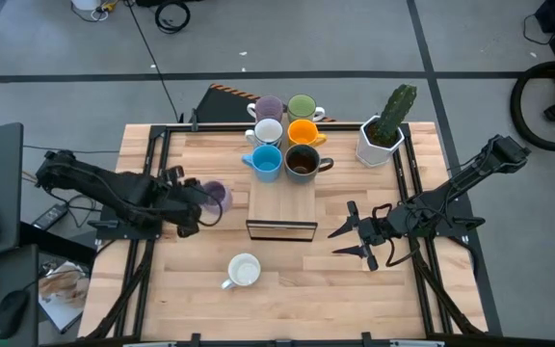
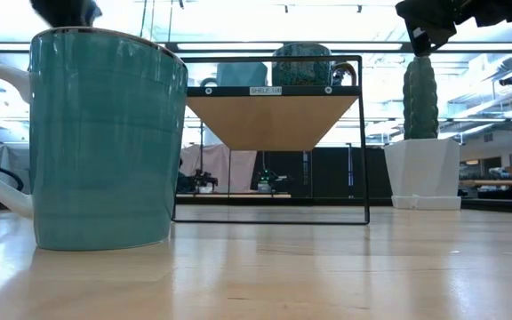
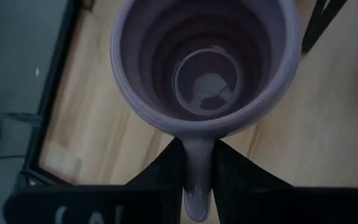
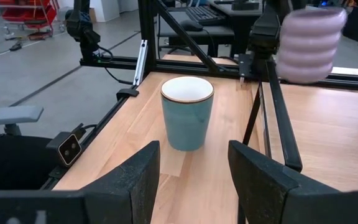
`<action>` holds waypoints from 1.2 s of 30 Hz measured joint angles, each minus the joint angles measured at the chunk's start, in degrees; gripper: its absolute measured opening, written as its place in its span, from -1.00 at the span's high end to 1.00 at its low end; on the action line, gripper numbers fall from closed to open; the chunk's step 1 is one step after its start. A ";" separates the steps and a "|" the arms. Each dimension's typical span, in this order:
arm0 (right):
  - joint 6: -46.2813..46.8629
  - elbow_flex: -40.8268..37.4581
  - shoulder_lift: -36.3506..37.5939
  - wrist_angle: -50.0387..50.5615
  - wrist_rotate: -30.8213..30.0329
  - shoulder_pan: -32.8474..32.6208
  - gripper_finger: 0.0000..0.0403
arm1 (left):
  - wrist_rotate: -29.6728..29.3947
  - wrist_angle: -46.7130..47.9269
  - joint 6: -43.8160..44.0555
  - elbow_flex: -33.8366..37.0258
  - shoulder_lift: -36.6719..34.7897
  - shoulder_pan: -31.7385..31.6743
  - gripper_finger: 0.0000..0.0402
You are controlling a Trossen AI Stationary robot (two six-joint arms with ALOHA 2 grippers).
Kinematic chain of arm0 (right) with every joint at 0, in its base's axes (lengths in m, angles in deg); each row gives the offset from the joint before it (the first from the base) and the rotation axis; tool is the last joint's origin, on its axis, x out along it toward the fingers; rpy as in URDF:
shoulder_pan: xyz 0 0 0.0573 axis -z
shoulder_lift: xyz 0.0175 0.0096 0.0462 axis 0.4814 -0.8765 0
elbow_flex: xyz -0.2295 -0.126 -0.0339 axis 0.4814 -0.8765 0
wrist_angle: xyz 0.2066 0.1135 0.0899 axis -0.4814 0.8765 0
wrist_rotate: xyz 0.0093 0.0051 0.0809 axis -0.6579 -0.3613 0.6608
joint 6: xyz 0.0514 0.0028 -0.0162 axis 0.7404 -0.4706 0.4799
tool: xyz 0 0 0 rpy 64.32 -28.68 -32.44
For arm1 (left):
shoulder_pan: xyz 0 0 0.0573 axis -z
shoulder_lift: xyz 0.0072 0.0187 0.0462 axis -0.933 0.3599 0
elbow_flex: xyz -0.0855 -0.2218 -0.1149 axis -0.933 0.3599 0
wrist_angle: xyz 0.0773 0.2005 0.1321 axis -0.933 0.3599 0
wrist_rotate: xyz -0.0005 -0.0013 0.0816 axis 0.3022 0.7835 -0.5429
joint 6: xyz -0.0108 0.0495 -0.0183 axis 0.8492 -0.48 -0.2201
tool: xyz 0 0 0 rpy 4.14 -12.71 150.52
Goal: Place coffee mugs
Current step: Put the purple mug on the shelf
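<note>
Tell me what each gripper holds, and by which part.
The left gripper is shut on the lilac mug, pinching its handle. The right gripper is open and holds nothing.

lilac mug's [image 3: 204,68] rim cut off by the left wrist view's edge, its handle tip just in frame below, same mug blurred in the right wrist view, teal mug's [image 2: 105,142] handle cropped in the low view

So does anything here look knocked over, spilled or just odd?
Nothing spilled or tipped. Two mugs are apart from the group on the shelf: a lilac mug held by its handle in the left gripper, and a teal mug alone near the table's front.
</note>
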 joint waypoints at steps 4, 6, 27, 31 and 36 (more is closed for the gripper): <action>0.00 0.00 0.00 0.06 0.00 0.02 0.03 | -0.74 2.44 -1.46 -6.88 0.00 0.00 0.70; 0.00 0.00 0.00 0.12 0.00 0.00 0.03 | -1.67 3.30 -1.50 -9.63 0.00 0.00 0.70; -0.68 0.02 0.02 -0.73 0.00 0.02 0.03 | 4.72 -19.19 -22.48 -12.59 7.61 -4.92 0.70; -0.67 0.02 0.02 -0.69 0.00 0.02 0.03 | 7.72 -20.99 -26.19 -12.57 10.41 -8.28 0.70; -0.67 0.02 0.02 -0.57 0.01 0.02 0.03 | 13.36 -23.86 -29.90 -12.57 11.25 -12.57 0.70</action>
